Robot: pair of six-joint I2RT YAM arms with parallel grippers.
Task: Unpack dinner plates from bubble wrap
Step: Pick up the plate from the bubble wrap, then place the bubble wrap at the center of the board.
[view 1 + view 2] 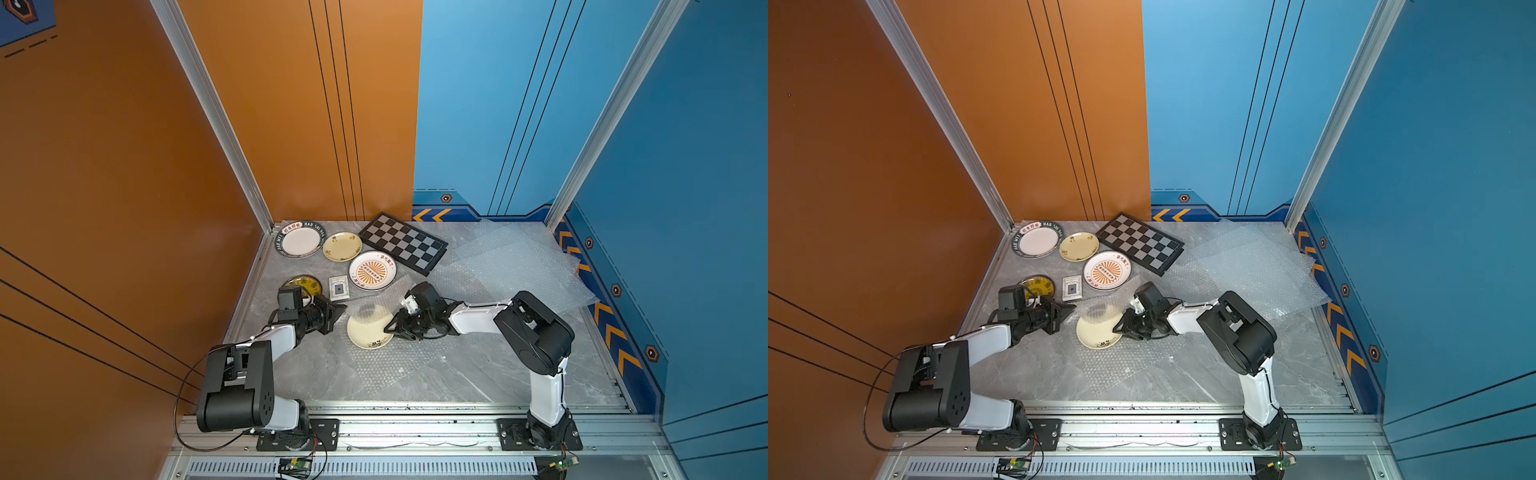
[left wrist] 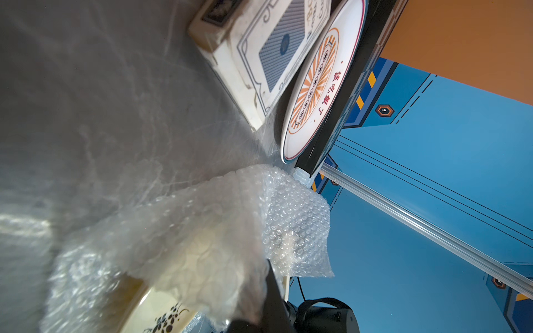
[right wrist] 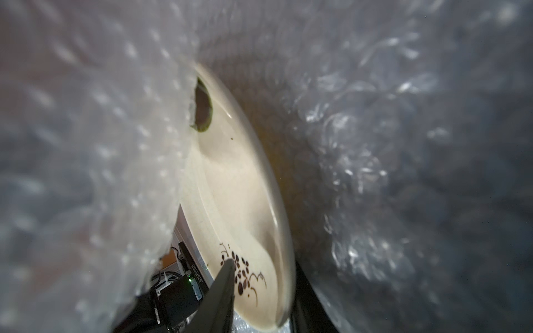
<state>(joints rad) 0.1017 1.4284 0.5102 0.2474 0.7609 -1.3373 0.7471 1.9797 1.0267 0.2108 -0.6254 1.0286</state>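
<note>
A cream plate (image 1: pixel 368 332) with a dark sprig lies on a bubble wrap (image 1: pixel 386 365) sheet at mid table. A flap of that wrap is lifted over the plate's far half. My left gripper (image 1: pixel 340 309) is shut on the flap's edge, which runs into the jaws in the left wrist view (image 2: pixel 216 230). My right gripper (image 1: pixel 390 326) is closing on the plate's right rim. In the right wrist view one finger (image 3: pixel 227 276) presses the plate (image 3: pixel 239 187) at the sprig and the other sits behind the rim. Several unwrapped plates (image 1: pixel 372 270) lie at the back left.
A checkerboard (image 1: pixel 403 242) lies at the back and a small white card (image 1: pixel 338 287) beside the sunburst plate. Loose bubble wrap sheets (image 1: pixel 511 266) are piled at the back right. The dark-rimmed yellow plate (image 1: pixel 305 283) sits just behind my left wrist. Walls close in three sides.
</note>
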